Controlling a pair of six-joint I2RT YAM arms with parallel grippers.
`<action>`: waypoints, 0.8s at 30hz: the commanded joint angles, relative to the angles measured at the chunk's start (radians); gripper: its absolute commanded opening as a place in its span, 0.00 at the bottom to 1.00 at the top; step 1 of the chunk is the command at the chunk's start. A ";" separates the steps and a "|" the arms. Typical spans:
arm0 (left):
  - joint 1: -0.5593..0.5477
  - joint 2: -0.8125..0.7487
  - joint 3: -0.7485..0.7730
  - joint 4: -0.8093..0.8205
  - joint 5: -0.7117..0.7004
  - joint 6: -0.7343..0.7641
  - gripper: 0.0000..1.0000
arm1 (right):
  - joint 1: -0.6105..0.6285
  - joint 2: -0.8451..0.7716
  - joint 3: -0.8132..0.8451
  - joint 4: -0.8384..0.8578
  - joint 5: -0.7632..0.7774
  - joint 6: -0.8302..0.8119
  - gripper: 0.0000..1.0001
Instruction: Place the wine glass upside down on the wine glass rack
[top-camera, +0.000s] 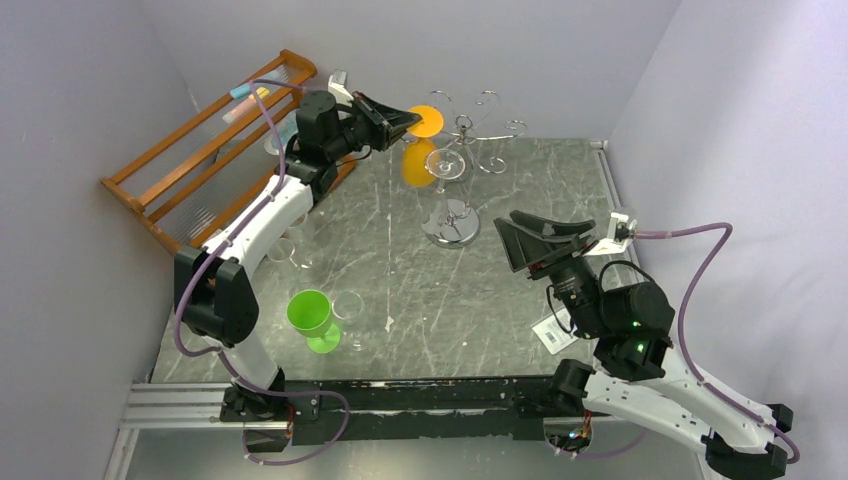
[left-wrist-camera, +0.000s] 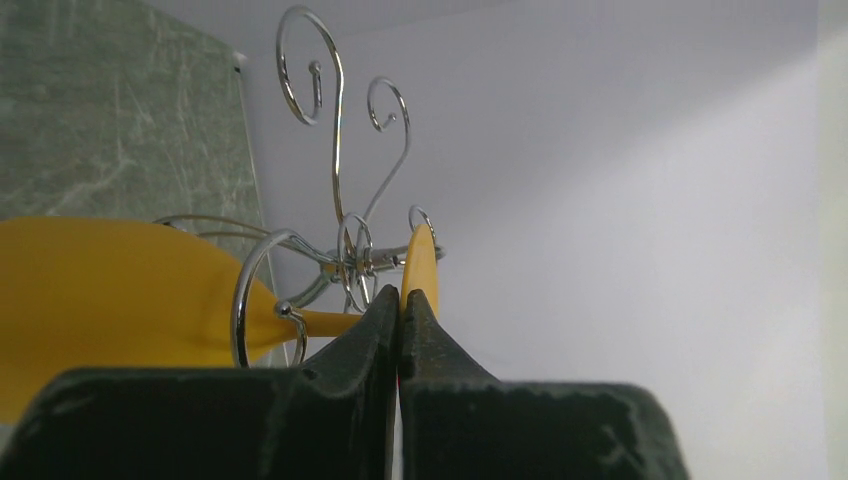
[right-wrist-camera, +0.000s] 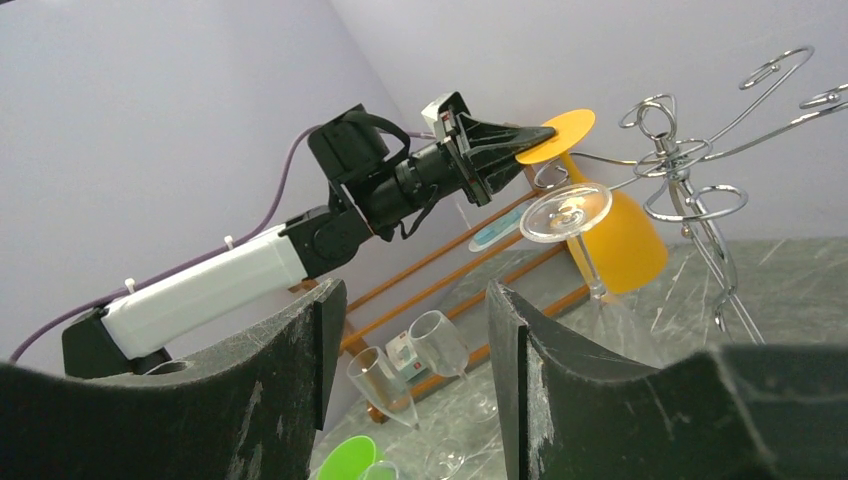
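A white barcode label (top-camera: 553, 331) lies on the table (top-camera: 400, 285) at lower right of the top view; its bars show, but the characters are too small to read.

The wine glass (top-camera: 418, 162) is opaque orange, smooth and plastic-looking, and there is 1 of it. It hangs upside down at upper centre, flat round foot on top and bowl below, just left of the wine glass rack (top-camera: 465, 128). The left gripper (left-wrist-camera: 400, 300) has its 2 black fingers pressed together on the rim of that foot. In the left wrist view the thin stem crosses 1 of the rack's wire loops; whether it sits inside the loop cannot be told.

The rack is bright silver wire — several arms curling into spirals from 1 central post on a round chrome base (top-camera: 452, 230).

The right gripper (right-wrist-camera: 412, 300), at right of centre in the top view, is part open with nothing between its fingers.

The table has a grey-green, marble-veined surface. At upper left stands 1 orange-brown wooden shelf (top-camera: 190, 165) of slatted rails. At lower left is 1 bright green plastic glass (top-camera: 309, 312). Clear glasses number 4 in the right wrist view — 1 (right-wrist-camera: 565, 210) foot-up by the rack, 2 (right-wrist-camera: 377, 385) standing near the shelf and 1 beside the green glass.
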 joint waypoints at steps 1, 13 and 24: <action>0.019 -0.043 0.008 -0.032 -0.099 0.030 0.05 | 0.003 -0.009 -0.004 -0.009 -0.010 0.002 0.57; 0.076 -0.017 0.028 -0.031 -0.049 0.059 0.05 | 0.003 -0.017 -0.009 -0.012 -0.020 0.011 0.57; 0.085 -0.070 -0.084 0.018 0.002 0.057 0.05 | 0.004 -0.008 -0.007 -0.022 -0.016 0.020 0.57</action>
